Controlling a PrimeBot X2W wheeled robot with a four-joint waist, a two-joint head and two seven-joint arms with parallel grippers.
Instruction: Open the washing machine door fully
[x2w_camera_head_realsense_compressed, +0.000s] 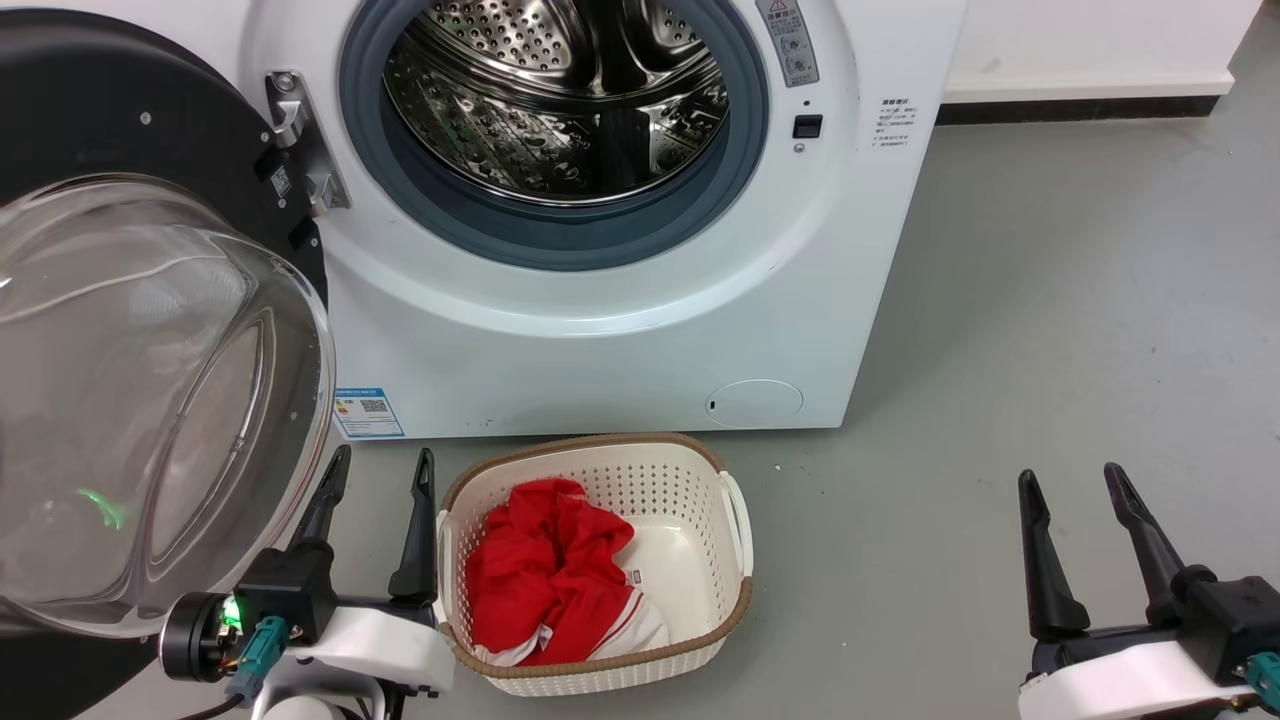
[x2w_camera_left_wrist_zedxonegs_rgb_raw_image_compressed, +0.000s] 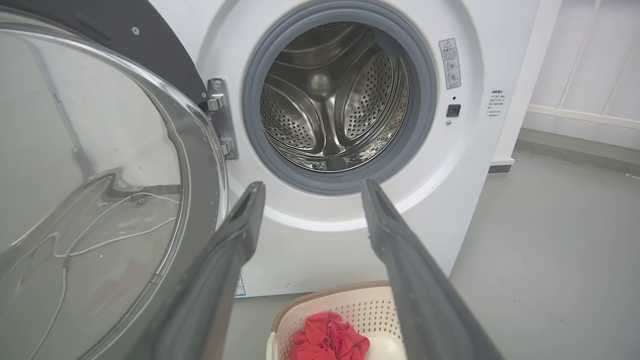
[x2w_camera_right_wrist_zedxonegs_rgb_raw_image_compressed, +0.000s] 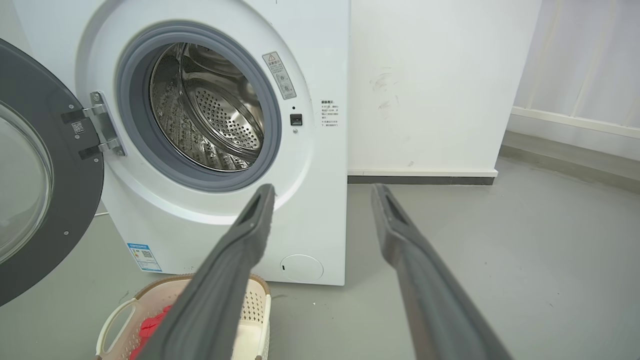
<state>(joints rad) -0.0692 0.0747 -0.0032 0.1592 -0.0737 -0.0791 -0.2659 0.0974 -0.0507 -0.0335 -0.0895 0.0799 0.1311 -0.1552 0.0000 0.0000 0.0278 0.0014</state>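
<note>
We see the washing machine door (x2w_camera_head_realsense_compressed: 150, 380) standing open at the left of the washing machine (x2w_camera_head_realsense_compressed: 600, 330), just beside our left tool (x2w_camera_head_realsense_compressed: 384, 455), which is spread wide and empty. Our right tool (x2w_camera_head_realsense_compressed: 1072, 475), equally wide and empty, sits well apart from the door.

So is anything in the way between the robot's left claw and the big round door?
No, nothing visible stands between them. The left claw is open and sits right beside the edge of the washing machine door. The laundry basket sits on the claw's other side, away from the door.
</note>
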